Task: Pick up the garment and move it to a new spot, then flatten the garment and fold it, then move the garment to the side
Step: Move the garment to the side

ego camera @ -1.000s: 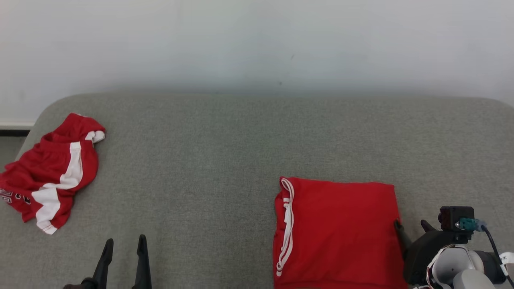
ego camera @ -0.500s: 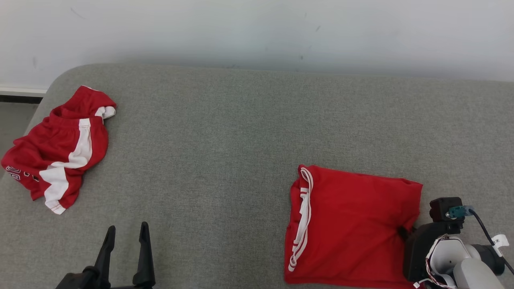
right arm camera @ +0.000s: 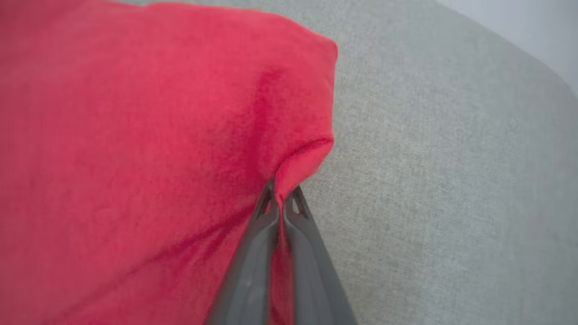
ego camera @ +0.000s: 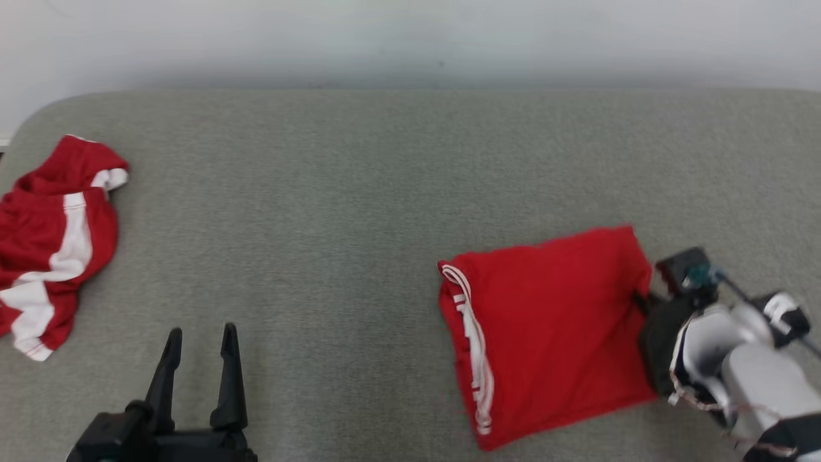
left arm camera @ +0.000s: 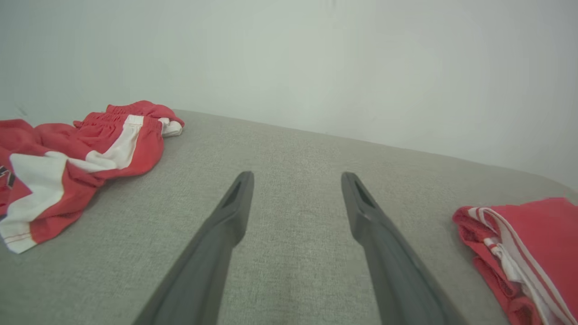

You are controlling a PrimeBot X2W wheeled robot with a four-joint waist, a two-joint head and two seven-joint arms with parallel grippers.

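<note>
The folded red garment (ego camera: 551,327) with white drawstrings lies on the grey surface at the right, skewed, its right edge raised toward my right gripper (ego camera: 638,300). In the right wrist view my right gripper (right arm camera: 281,198) is shut on a pinched fold of the garment's (right arm camera: 135,135) edge. The garment's (left arm camera: 524,253) white-trimmed end shows at the right of the left wrist view. My left gripper (ego camera: 199,340) hovers open at the lower left, with nothing between the fingers, and the left wrist view shows its own gripper (left arm camera: 295,180) over bare grey fabric.
A second, crumpled red and white garment (ego camera: 51,244) lies at the far left edge of the grey padded surface (ego camera: 333,212); the crumpled garment (left arm camera: 67,153) also lies at the left of the left wrist view. A pale wall (ego camera: 410,38) rises behind the surface.
My right gripper has shut on the folded garment's right edge and dragged it; the garment now lies rotated, right side farther back. The head camera has also shifted. The left gripper stayed open.
</note>
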